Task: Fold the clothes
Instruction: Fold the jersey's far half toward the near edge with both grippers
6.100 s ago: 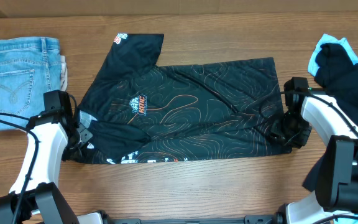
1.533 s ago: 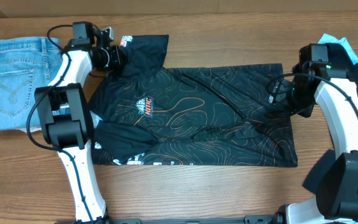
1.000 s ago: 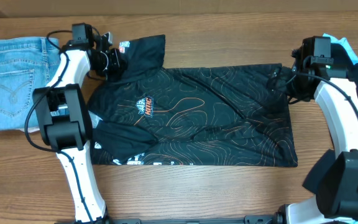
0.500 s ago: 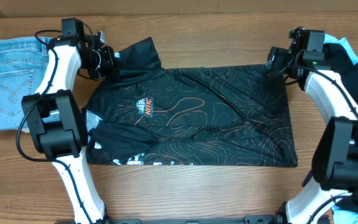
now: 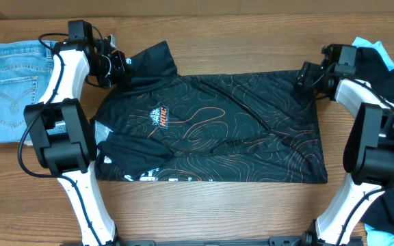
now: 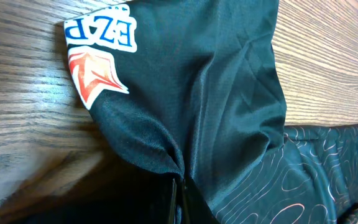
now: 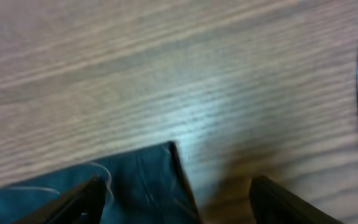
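Fabric puckers tightly at the bottom of the left wrist view, where the left gripper (image 6: 174,190) is closed on the sleeve (image 6: 197,81) of the black contour-patterned jersey (image 5: 217,126). The bite looks shallow, so a brisk pull could probably let the slick cloth slip free, or drag the whole shirt rather than turn the sleeve over.

Low in the right wrist view, the right gripper (image 7: 178,190) has its fingers spread wide on either side of the hem corner (image 7: 160,163). The corner lies flat on the wooden table (image 7: 166,62), unclamped. Closing here may scrape the wood and miss the thin edge; then one-sided lifting would skew the fold.

Farther out, the jersey lies spread across the middle of the overhead frame. Folded jeans (image 5: 16,75) sit at the left edge and a heap of black and light-blue garments (image 5: 382,68) at the right, both near the arms, so a wide sweep might snag them.
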{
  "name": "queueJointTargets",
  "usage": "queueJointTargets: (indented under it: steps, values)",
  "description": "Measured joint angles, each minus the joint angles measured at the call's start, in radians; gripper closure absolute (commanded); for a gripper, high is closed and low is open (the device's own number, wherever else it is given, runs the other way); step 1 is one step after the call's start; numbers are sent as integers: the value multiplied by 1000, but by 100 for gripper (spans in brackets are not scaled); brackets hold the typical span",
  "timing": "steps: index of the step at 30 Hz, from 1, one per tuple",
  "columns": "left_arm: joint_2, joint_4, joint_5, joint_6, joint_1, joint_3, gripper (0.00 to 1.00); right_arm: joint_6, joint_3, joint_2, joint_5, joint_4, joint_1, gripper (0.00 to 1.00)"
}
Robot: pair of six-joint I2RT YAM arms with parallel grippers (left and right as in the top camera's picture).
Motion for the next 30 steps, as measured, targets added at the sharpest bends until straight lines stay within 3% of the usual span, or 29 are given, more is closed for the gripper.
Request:
queueJointTargets:
  steps: [13,17,18,24,30]
  values:
    - [0,-6,-15,0,-6,0,96,17,2,27,-58,33,1,28]
    - [0,-6,-18,0,-6,0,96,22,2,33,-68,47,1,43]
    - [0,-6,-18,0,-6,0,96,34,2,34,-69,48,1,53]
    - [0,-6,-18,0,-6,0,96,50,2,37,-75,45,2,81]
    - [0,-6,-18,0,-6,0,96,87,2,38,-50,24,2,92]
